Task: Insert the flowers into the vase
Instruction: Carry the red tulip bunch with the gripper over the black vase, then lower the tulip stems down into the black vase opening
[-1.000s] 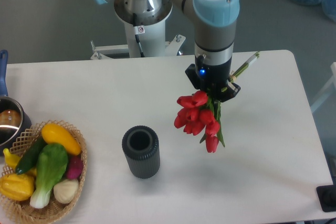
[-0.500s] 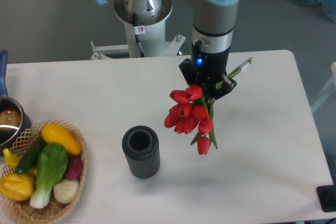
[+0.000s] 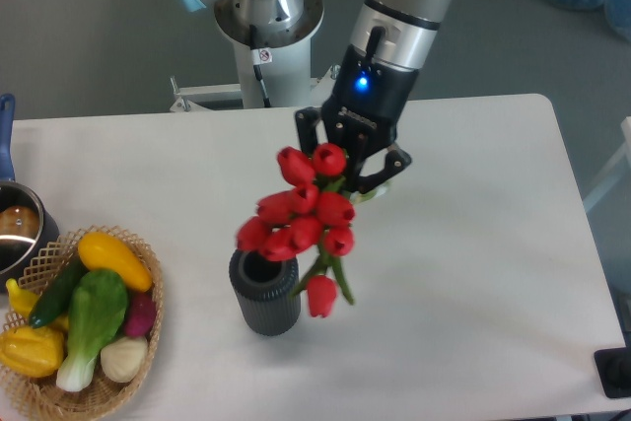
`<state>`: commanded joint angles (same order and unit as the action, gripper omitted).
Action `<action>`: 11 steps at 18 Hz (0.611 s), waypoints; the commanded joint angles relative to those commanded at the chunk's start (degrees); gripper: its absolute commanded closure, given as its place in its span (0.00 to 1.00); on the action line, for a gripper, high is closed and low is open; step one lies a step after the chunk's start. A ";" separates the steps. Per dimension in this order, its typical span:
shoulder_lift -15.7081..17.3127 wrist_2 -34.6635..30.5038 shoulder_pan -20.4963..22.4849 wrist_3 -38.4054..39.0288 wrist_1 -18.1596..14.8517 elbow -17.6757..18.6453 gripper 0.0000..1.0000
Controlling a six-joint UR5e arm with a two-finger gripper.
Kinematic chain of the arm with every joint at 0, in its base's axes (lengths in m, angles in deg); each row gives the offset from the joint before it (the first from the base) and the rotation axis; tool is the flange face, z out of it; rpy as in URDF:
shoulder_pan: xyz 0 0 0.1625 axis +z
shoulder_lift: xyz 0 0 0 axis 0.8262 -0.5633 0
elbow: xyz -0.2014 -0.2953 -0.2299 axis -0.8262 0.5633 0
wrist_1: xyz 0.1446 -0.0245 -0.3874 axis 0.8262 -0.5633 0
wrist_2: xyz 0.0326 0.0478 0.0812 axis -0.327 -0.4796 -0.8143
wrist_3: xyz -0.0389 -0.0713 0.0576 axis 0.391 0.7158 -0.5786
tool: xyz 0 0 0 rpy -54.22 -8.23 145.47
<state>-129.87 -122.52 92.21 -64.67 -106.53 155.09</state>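
Claw [image 3: 357,167] up over the middle of the tabletop [image 3: 493,273], tilted toward the left, blue light glowing on its body, and I've got it clamped on the flowers [image 3: 301,222] at the stem end. I can't make out the fingers themselves behind the blooms, but the bunch hangs off nothing else, so the grip is on.

Flowers: red heads fanned out below and left of the claw, green stems running up into it, one bloom drooping lowest on the right side. From my camera the lower-left heads overlap the rim of the vase [image 3: 264,293]. They sit across the mouth and to its right, not down in it; whether they touch the rim I can't tell.

Vase: dark grey, ribbed, standing upright on the tabletop, mouth open and dark. I see nothing inside it.

Over on the left edge, the wicker basket [image 3: 99,391] is loaded with toy vegetables [image 3: 89,313]: a yellow squash on top, a green leafy piece with a white stalk, a dark green one, a purple one, a pale bulb and another yellow piece low on the left. Just above the basket, a metal pot [image 3: 18,234] with a blue handle, cut off by the frame edge, something brownish showing inside.
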 joint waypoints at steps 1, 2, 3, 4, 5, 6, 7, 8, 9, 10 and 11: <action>0.00 2.82 -0.26 0.26 0.00 0.00 1.00; -0.09 3.98 -0.35 0.61 0.00 0.09 1.00; -0.09 4.08 -0.44 1.14 0.00 0.09 1.00; -0.09 4.25 -0.44 1.49 0.00 0.09 1.00; 0.00 4.60 -0.44 1.67 0.00 0.09 1.00; 0.00 4.95 -0.44 1.76 0.00 0.09 1.00; 0.00 6.35 -0.44 1.84 0.09 0.09 1.00; -0.26 9.41 -0.18 1.85 0.17 0.17 1.00; -0.44 12.92 0.26 1.67 0.87 0.35 1.00; -0.79 16.35 0.61 1.76 4.01 1.48 1.00; -1.05 17.16 0.88 1.76 6.22 2.36 1.00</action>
<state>-130.92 -105.36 93.08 -62.91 -100.31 157.45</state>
